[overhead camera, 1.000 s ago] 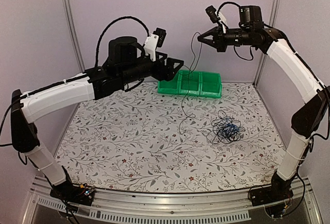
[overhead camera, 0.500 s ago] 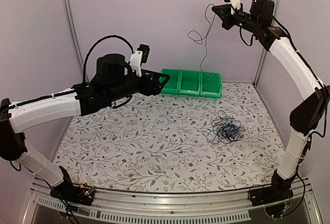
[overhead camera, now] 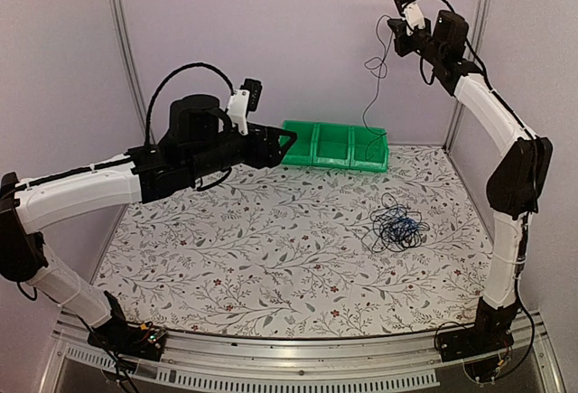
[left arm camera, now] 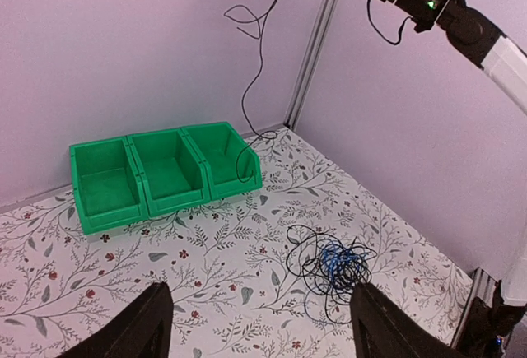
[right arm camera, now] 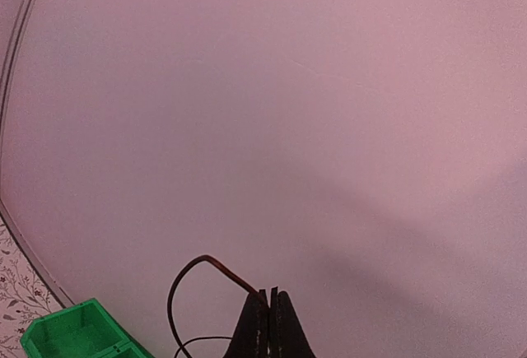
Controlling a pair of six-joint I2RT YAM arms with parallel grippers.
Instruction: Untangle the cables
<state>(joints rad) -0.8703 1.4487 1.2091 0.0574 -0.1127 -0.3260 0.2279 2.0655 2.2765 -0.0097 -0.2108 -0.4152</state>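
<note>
A loose tangle of thin black and blue cables (overhead camera: 398,227) lies on the floral table at the right; it also shows in the left wrist view (left arm camera: 332,266). My right gripper (overhead camera: 391,28) is raised high near the back wall, shut on one thin black cable (overhead camera: 371,95) that hangs down into the right green bin (overhead camera: 369,147). In the right wrist view the jaws (right arm camera: 272,296) pinch the cable partway along. My left gripper (overhead camera: 291,141) is open and empty, in the air left of the bins, its fingers (left arm camera: 144,325) wide apart.
A row of three green bins (overhead camera: 332,145) stands at the back of the table, also in the left wrist view (left arm camera: 165,173). Metal frame posts (overhead camera: 122,41) stand at the back corners. The purple walls close in the back and sides.
My right gripper lifted the black cable clear of the table, up and to the right, so its lower end now hangs at the right bin. My left arm drew back left, then held still.
</note>
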